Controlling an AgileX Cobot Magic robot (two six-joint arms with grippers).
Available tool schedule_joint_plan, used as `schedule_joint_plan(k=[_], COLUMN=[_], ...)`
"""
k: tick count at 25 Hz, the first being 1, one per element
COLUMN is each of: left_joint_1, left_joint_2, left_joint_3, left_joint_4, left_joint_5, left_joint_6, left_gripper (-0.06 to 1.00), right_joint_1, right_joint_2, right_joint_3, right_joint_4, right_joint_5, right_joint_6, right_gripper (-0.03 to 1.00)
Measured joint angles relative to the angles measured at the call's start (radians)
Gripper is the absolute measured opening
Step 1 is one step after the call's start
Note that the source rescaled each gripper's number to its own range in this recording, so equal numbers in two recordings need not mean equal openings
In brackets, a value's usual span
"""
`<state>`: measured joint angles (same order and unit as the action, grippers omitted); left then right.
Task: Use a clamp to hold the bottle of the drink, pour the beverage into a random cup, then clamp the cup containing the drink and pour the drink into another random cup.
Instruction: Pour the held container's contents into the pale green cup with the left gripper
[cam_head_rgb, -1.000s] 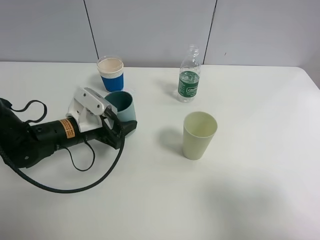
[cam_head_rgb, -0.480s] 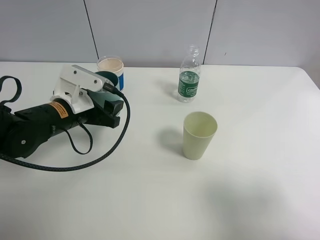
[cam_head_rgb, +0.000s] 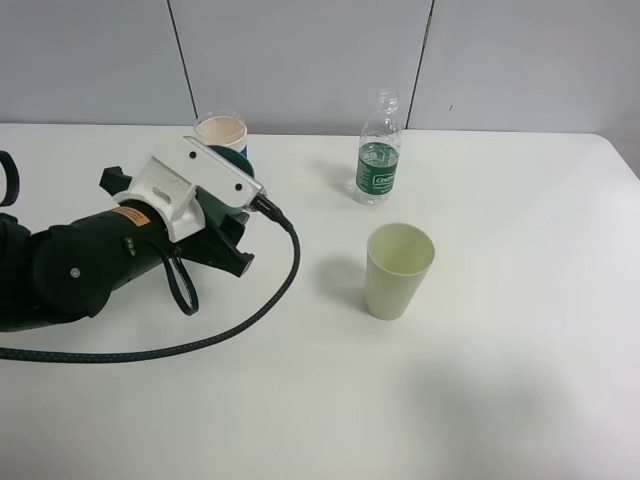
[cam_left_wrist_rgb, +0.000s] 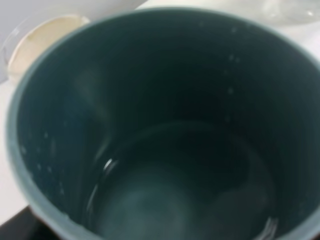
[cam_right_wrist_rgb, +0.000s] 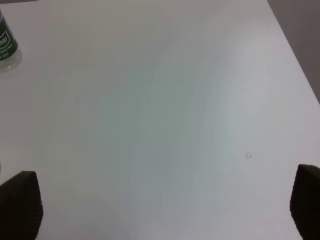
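The left pincer grips the dark teal plastic cup with a little drink inside, just by the blue-banded paper cup. The right pincer is spread wide. The clear green-labelled plastic bottle stands farther off.

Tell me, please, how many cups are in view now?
3. A blue-sleeved cup at the back of the table; a teal cup close before it, largely hidden behind the left arm; a pale green cup near the table's middle.
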<state>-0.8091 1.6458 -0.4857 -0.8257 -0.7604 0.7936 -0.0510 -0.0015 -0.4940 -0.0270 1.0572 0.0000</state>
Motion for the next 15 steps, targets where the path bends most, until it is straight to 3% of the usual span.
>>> schedule_joint_plan(k=[4, 8, 15], left_joint_1=[-0.066, -0.114, -0.165], left_joint_2=[-0.011, -0.012, -0.010], left_joint_3=[-0.079, -0.162, -0.266], left_joint_4=[-0.196, -0.340, -0.475], left_joint_5=[0.050, 0.086, 0.105], left_joint_6=[0.262, 0.450, 0.682], left_gripper=[0.01, 0.01, 0.01], right_joint_1=[0.000, 0.000, 0.000], right_joint_2=[0.000, 0.000, 0.000], right_joint_3=[0.000, 0.000, 0.000], right_joint_4=[0.000, 0.000, 0.000], right_joint_5=[0.000, 0.000, 0.000], right_joint_6=[0.000, 0.000, 0.000], right_gripper=[0.99, 0.99, 0.99])
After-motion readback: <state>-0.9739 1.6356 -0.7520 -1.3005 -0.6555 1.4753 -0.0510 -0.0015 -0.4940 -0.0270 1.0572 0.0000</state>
